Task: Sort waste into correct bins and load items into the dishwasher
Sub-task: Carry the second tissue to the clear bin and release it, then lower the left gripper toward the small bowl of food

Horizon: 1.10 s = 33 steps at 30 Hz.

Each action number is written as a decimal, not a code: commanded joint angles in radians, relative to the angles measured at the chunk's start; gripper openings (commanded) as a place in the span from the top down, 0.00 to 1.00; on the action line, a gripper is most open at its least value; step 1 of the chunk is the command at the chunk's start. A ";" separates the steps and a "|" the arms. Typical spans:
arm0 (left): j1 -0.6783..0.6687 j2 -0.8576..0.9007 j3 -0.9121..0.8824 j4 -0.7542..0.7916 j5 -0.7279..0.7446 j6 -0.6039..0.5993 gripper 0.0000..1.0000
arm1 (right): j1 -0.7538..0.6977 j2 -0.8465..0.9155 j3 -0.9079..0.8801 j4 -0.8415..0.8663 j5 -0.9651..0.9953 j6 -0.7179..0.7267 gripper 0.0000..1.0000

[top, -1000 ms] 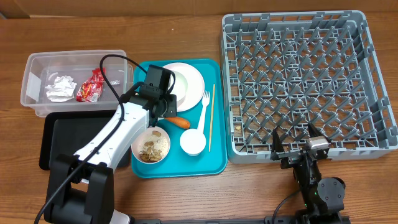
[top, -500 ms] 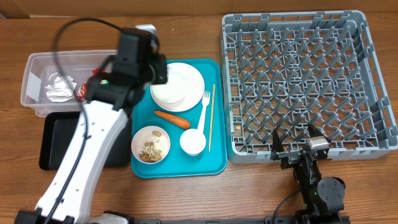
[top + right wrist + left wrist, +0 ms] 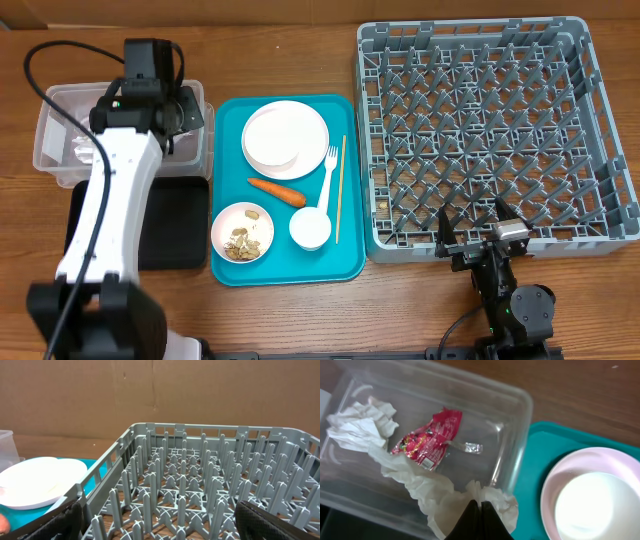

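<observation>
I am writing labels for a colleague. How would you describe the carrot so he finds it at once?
Look at the teal tray left of the grey rack. The carrot lies near its middle, between the large plate and the bowl of scraps. It alone is orange.

The left arm (image 3: 108, 200) stretches up from the bottom-left corner. Its left gripper (image 3: 175, 115) is over the right end of the clear tub (image 3: 48, 125), where a white napkin (image 3: 82, 150) shows dimly; its fingers cannot be made out. The black tray (image 3: 180, 235) lies just below the tub. The teal tray (image 3: 345, 262) carries 2 stacked plates, a carrot piece (image 3: 276, 190), a bowl of scraps (image 3: 242, 232), a small cup (image 3: 310, 228), a fork (image 3: 327, 178) and a wooden stick (image 3: 340, 195). The grey dish rack (image 3: 480, 130) stands to its right, with the right gripper (image 3: 470, 230) at the rack's near edge, fingers spread.
</observation>
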 commanded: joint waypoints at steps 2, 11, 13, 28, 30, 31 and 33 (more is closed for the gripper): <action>0.032 0.093 0.005 0.021 0.043 -0.003 0.96 | 0.008 -0.009 -0.011 0.006 -0.002 0.004 0.00; 0.037 0.133 0.006 0.039 0.042 -0.003 0.68 | 0.008 -0.009 -0.011 0.006 -0.001 0.004 0.00; 0.037 0.129 0.008 0.047 0.042 -0.002 0.62 | 0.008 -0.009 -0.011 0.006 -0.002 0.004 0.00; 0.026 0.120 0.370 -0.357 0.232 0.028 0.00 | 0.008 -0.009 -0.011 0.006 -0.001 0.004 0.00; 0.026 0.120 0.409 -0.422 0.348 0.027 0.00 | 0.008 -0.009 -0.011 0.006 -0.001 0.004 0.00; 0.026 0.120 0.416 -0.446 0.408 0.028 0.00 | 0.008 -0.009 -0.011 0.006 -0.002 0.004 0.00; 0.016 0.120 0.415 -0.527 0.563 0.058 0.00 | 0.008 -0.009 -0.011 0.006 -0.001 0.004 0.00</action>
